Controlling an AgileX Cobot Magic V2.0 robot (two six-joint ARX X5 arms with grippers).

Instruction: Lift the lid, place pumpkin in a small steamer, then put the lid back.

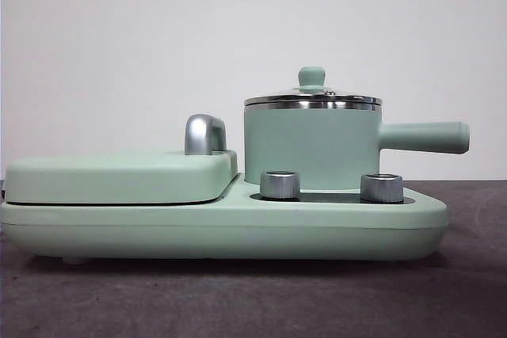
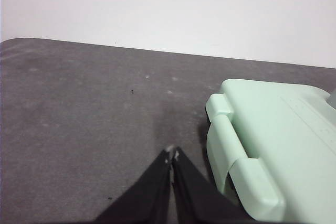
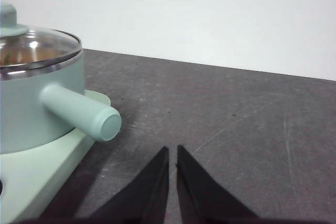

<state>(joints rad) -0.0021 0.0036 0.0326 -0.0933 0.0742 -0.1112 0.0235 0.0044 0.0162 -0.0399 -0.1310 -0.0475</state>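
Note:
The small steamer point(image 1: 309, 148) stands on the right half of the mint-green base, its long handle point(image 1: 424, 137) pointing right. The lid point(image 1: 313, 100) sits closed on its rim, knob up. In the right wrist view the steamer point(image 3: 31, 108) and lid point(image 3: 39, 45) are close by, and an orange-brown tint shows through the glass; the pumpkin itself cannot be made out. My right gripper point(image 3: 172, 151) is shut and empty, over the table just beyond the handle's end point(image 3: 102, 124). My left gripper point(image 2: 171, 155) is shut and empty, over bare table beside the griddle cover point(image 2: 273, 129).
The flat griddle cover point(image 1: 119, 176) with its steel hinge point(image 1: 204, 134) fills the base's left half. Two steel dials point(image 1: 280, 184) point(image 1: 381, 187) sit in front of the steamer. Dark grey table point(image 1: 238, 298) surrounds the base point(image 1: 222, 231). Neither arm shows in the front view.

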